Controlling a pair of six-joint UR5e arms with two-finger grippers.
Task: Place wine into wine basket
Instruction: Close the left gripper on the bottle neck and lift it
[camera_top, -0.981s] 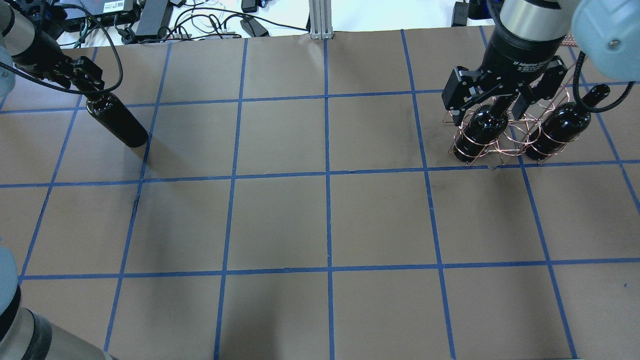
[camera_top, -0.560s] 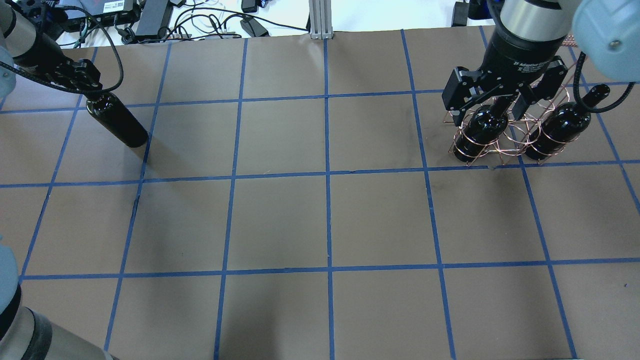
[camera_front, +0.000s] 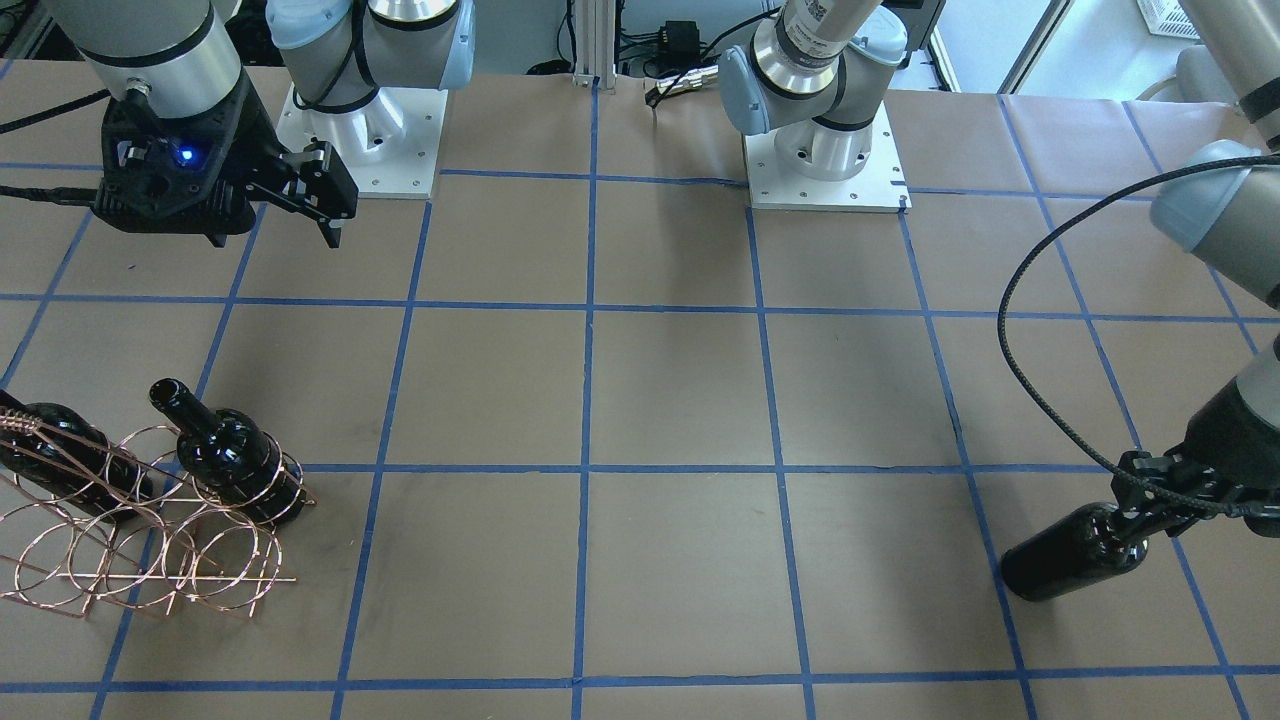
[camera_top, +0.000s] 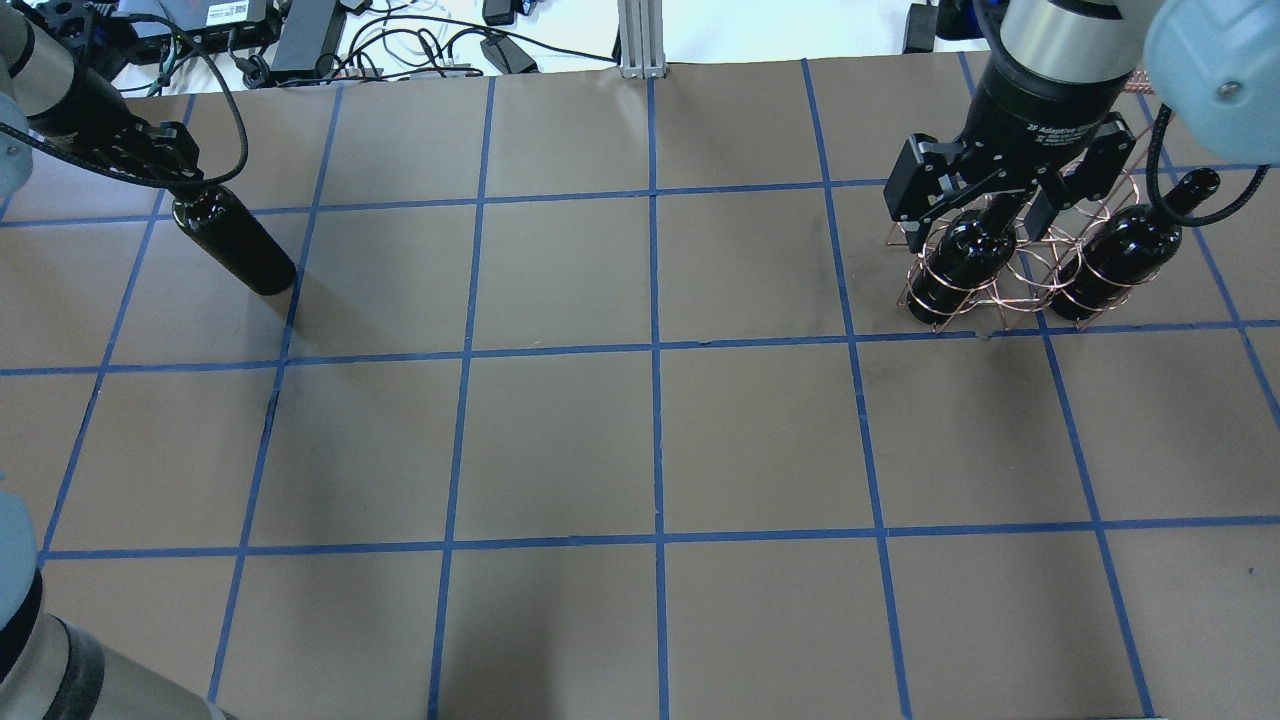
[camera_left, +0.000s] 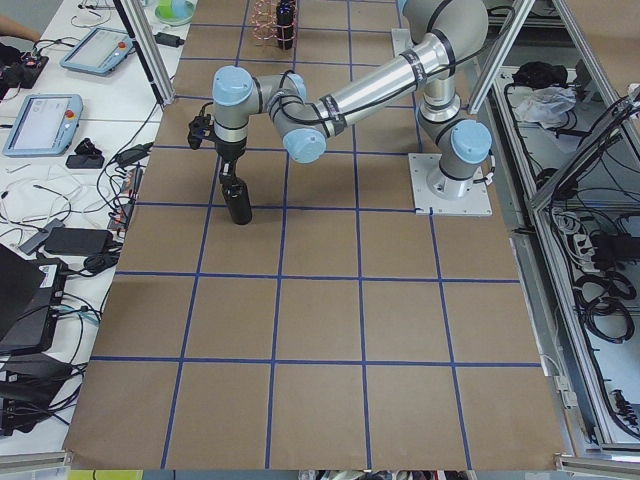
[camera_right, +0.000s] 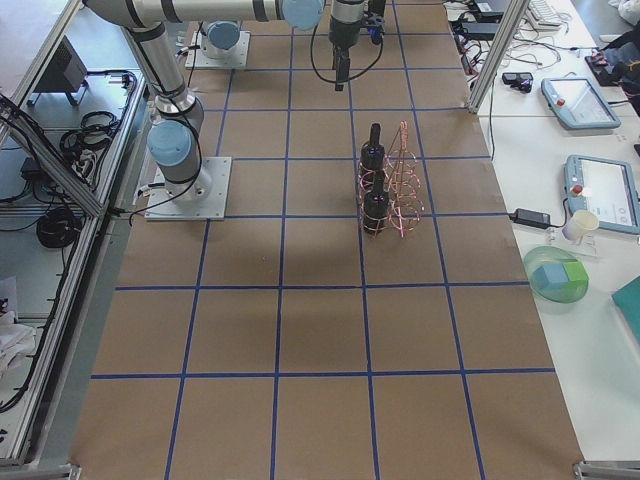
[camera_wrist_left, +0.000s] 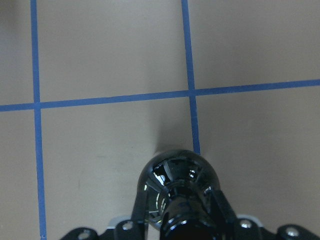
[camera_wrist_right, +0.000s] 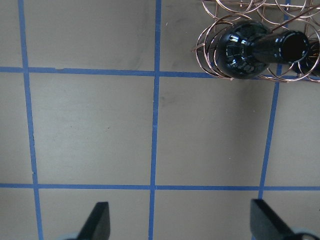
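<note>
Left gripper (camera_top: 172, 172) is closing around the neck of the wine bottle (camera_top: 235, 245). You can see the black fingers (camera_wrist_left: 222, 212) on either side of the glass in the wrist view. That bottle stands on the paper-covered table (camera_top: 560, 440) at the robot's left end, well apart from the wine basket. Its base looks to be resting on the paper, though the views are too coarse to be sure.

Expect the bottle to handle as heavy, rigid and breakable. Its glossy black glass has no label and will likely be slippery. The slim neck just under the round mouth is the sensible place to hold, since the shoulder below is too broad for the fingers.

Farther across the blue-taped grid, at the robot's right end, sits the copper wire wine basket (camera_front: 150, 575). One bottle (camera_front: 235, 465) is ringed by a loop at the basket's edge, and another bottle (camera_front: 60, 465) is ringed beside it. Other loops are unfilled. The right gripper (camera_wrist_right: 181, 222) hangs above the basket with its jaws wide apart, gripping nothing.

By count there are three bottles, two in the basket and one about to be gripped. There is one basket, and there are two grippers.
</note>
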